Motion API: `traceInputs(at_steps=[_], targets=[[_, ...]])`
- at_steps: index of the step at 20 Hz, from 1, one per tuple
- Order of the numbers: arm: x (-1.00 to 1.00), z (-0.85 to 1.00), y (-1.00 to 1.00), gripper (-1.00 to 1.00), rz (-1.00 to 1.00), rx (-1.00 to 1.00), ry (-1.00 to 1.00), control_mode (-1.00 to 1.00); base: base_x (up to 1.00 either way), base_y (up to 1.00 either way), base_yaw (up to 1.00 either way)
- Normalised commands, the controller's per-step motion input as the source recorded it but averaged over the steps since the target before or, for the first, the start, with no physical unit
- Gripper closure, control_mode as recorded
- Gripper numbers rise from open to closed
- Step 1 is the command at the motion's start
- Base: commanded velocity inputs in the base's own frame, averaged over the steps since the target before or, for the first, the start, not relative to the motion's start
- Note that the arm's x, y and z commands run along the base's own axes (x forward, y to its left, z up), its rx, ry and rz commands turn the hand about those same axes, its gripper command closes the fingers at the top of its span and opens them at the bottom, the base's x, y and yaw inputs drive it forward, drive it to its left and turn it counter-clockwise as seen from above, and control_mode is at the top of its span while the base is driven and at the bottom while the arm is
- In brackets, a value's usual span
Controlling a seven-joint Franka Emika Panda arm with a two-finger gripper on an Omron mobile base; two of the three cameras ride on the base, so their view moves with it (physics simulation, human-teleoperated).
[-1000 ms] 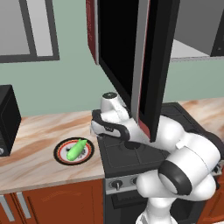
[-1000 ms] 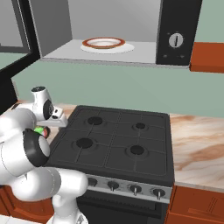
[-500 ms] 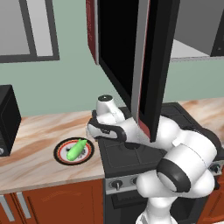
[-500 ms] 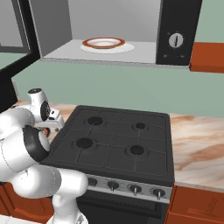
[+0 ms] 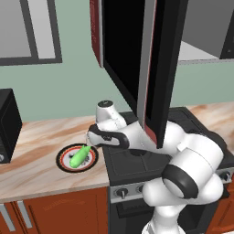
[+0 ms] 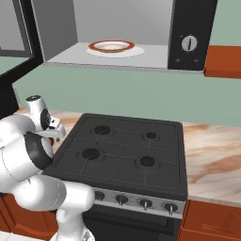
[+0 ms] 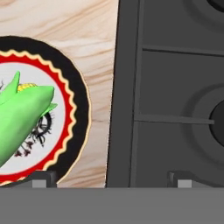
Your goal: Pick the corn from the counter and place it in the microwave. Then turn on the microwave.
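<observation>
Change: over the last second your arm has swung left off the stovetop (image 5: 151, 157) toward the plate (image 5: 64, 162); the hand has crept closer to the counter edge.
Gripper: your gripper (image 7: 111, 177) has its fingers spread fully, nothing between them; it straddles the seam between stovetop and counter (image 7: 98, 65), beside the plate, not over it.
Corn: the corn (image 5: 79, 156) lies on the black-and-red-rimmed plate on the counter, untouched; in the hand view it sits off to the left (image 7: 19, 116).
Microwave: the microwave (image 6: 113, 33) hangs above the stove, door (image 5: 137, 64) swung wide, a second plate (image 6: 111, 46) inside.
Meaning: you're mid-approach; you likely need more leftward travel before descending on the corn.
</observation>
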Motion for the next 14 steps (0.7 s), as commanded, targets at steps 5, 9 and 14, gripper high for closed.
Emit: traceInputs(at_steps=[5, 9, 14], targets=[[0.0, -0.01, 0.14, -1.0, 0.0, 0.0, 0.0, -1.0, 0.0, 0.0, 0.0], [0.0, -0.01, 0.16, -1.0, 0.0, 0.0, 0.0, -1.0, 0.0, 0.0, 0.0], [0.0, -0.06, 0.16, -1.0, 0.0, 0.0, 0.0, -1.0, 0.0, 0.0, 0.0]])
